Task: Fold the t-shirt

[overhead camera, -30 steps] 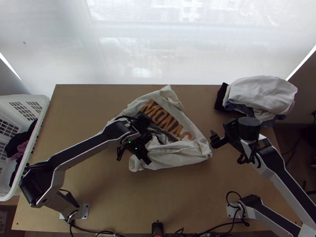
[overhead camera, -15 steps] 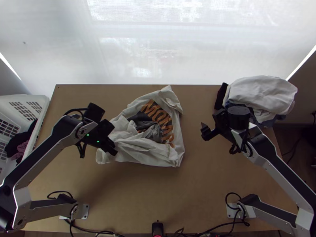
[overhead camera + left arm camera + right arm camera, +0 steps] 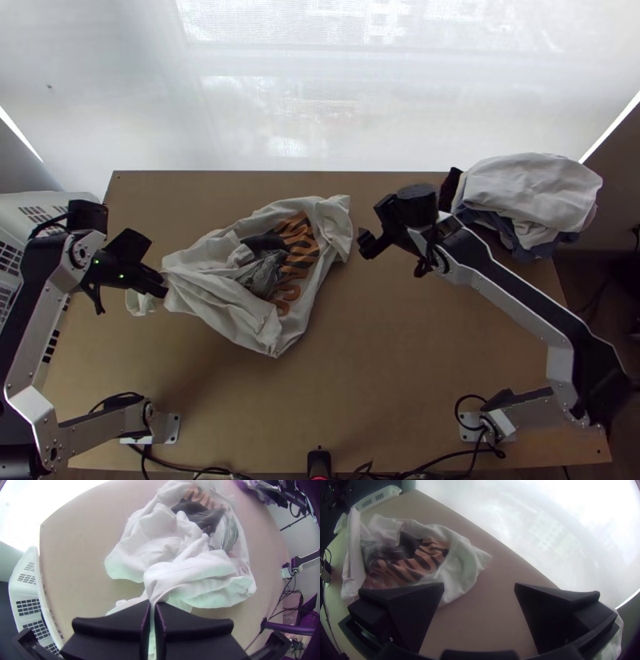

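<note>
T-shirt (image 3: 232,320): lies bunched on the worktop (image 3: 400,384). Held by a gathered part in the left claw (image 3: 162,290), clamped tight, with a loose end showing past the grip. Comes near the right claw (image 3: 366,244) at the opposite end, opened wide and gripping nothing. In the left wrist view, squeezed to a narrow strip; in the right wrist view, shows orange lettering (image 3: 426,560). In the top view, see stacked clothes (image 3: 532,188) right of the right claw. Past the left claw, find the basket (image 3: 16,200). Light wood underneath; beyond both claws, a bright blind (image 3: 240,96).
</note>
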